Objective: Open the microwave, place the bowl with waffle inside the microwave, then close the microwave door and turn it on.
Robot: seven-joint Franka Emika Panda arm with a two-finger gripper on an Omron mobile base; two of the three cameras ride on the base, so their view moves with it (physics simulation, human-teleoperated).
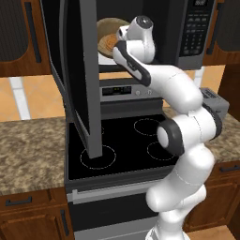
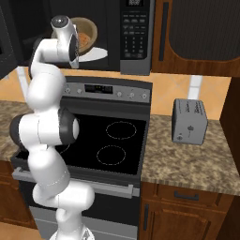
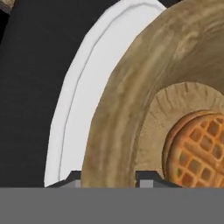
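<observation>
Kitchen scene, granite table (image 2: pixel 197 164) on both sides of a black stove (image 1: pixel 122 140), wood cabinets below and above. Grey toaster (image 2: pixel 189 121) sits on the table right of the stove, clear of the work.

Near to far:
- Stove burners bare, nothing parked on them.
- Microwave door (image 1: pixel 82 79) swung fully out to the left, hanging over the stove's left burners. Opening step looks done; door is far enough out to leave the arm a free path.
- Arm reaches up and into the microwave (image 2: pixel 136 37) cavity, wrist at the mouth.
- Claw (image 3: pixel 109 177) pinches the near rim of the bowl (image 3: pixel 131 109): one fingertip (image 3: pixel 74 178) outside the wall, the other inside. Rim grip makes sense: bowl is too wide to span, and this keeps the jaws off the food.
- Bowl looks tipped, open side toward the room in both base views, so it reads as carried rather than resting flat. Can't tell whether its base touches the plate yet.
- Waffle (image 3: pixel 199 151) sits in the bottom of the bowl, hasn't slid out despite the tilt.
- White plate (image 3: pixel 83 109) just behind and under the bowl, in the cavity's middle, which is the drop target.
- Keypad (image 2: pixel 135 35) at the microwave's right, untouched.

My read: mid-placement. Left: level and lower the bowl, release, back out, shut the door, press start. Risk: waffle sliding if the tilt grows.
</observation>
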